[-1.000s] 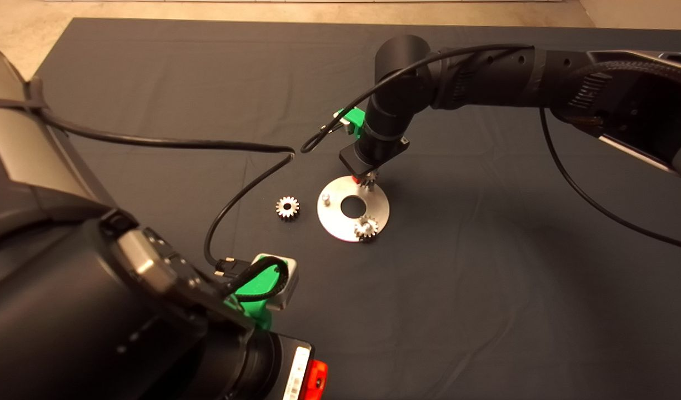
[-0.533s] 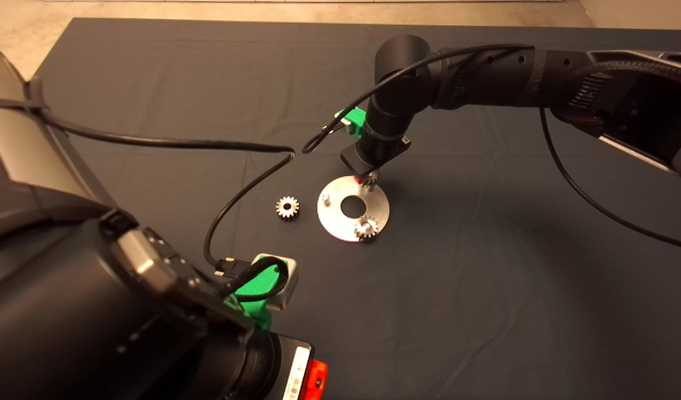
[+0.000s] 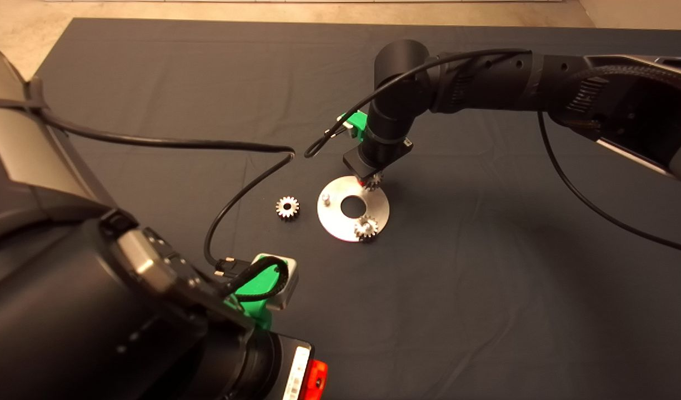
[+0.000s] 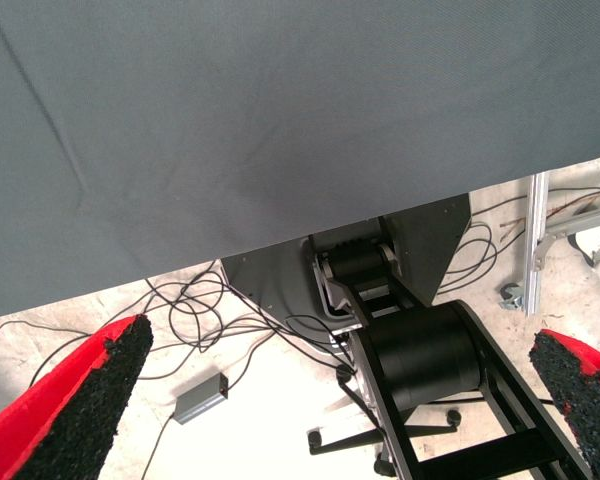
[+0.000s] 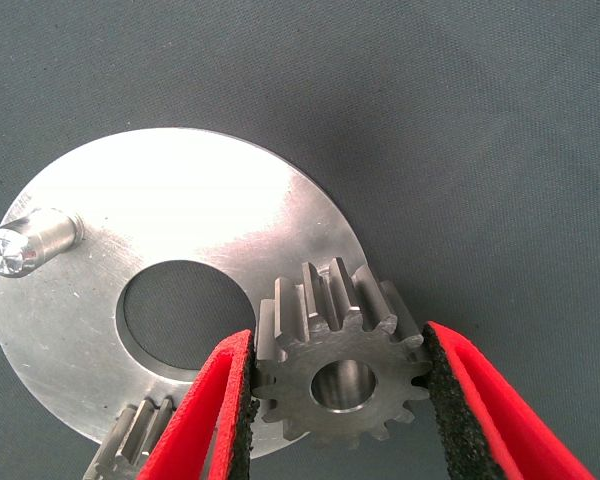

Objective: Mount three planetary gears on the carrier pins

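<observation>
The right hand (image 5: 340,400) clamps a gear (image 5: 340,375) over the silver disc (image 5: 180,230), one bare pin (image 5: 30,240) nearby.

silver disc (image 5: 195,215), grey toothed gear (image 5: 340,375), seemingly dark-grey mat (image 3: 485,278).

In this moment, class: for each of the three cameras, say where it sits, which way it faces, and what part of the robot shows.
Head view: from above, looking down at the mat; both arms show, the right gripper over the silver disc.
Left wrist view: on the parked left arm, facing past the mat's edge to the floor; the open left gripper shows.
Right wrist view: looks down between the fingers at the gripped gear.
Shared: head and right wrist views both show disc, gear and bare pin.
</observation>
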You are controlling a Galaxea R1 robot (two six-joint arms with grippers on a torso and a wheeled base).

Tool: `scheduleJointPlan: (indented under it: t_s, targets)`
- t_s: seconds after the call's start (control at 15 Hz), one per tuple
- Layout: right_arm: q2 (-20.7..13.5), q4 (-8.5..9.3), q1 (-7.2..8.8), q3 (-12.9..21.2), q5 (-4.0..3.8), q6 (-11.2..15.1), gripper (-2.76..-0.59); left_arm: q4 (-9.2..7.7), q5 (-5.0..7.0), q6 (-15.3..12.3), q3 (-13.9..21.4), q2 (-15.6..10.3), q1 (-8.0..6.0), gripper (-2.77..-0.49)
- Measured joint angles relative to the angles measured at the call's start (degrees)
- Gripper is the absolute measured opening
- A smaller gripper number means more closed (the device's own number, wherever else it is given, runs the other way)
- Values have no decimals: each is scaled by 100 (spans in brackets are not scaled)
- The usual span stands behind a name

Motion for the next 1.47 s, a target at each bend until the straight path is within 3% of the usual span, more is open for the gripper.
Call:
scheduleJointPlan:
  t_s: [0.33, 0.47, 1.2, 1.47]
  targets:
    - [0, -4, -2, 0, -34, -1, -230, 0, 0, -2, 0, 0, 0, -49]
    - [0, -30, -30, 0, -138, 2, -230, 0, 0, -1, 0, 0, 0, -49]
    - [11, -45, -33, 0, -152, -1, -230, -1, 0, -2, 0, 0, 0, -49]
    - [11, -45, -33, -41, -149, 2, -219, -1, 0, -2, 0, 0, 0, -49]
